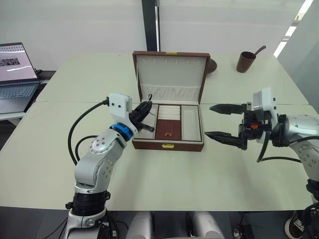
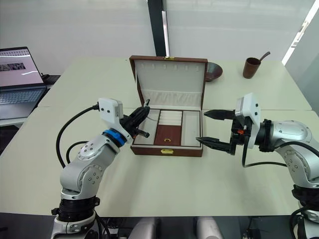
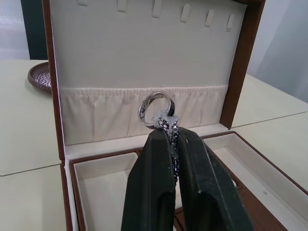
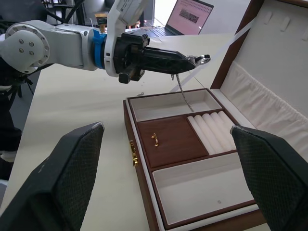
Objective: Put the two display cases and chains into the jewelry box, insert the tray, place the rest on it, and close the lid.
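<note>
You've got a cream table [image 1: 164, 174] with a seam running across it. At ten o'clock, an open laptop [image 1: 15, 79] sits off the table's edge, screen lit. At one o'clock, there's a brown cup [image 1: 245, 61] with a handle sticking out, and a dark round dish [image 2: 213, 71] sits near it.

You have the jewelry box [image 1: 168, 144] on the table with its lid [image 1: 171, 74] standing upright, cream lining, gathered pocket and hooks facing you. The tray [image 4: 187, 144] sits in the box, brown middle with a gold piece, cream compartments either side. One chain [image 4: 183, 95] hangs over the tray's left compartment, its ring [image 3: 155, 109] uppermost; the compartments look empty, as far as you can tell
</note>
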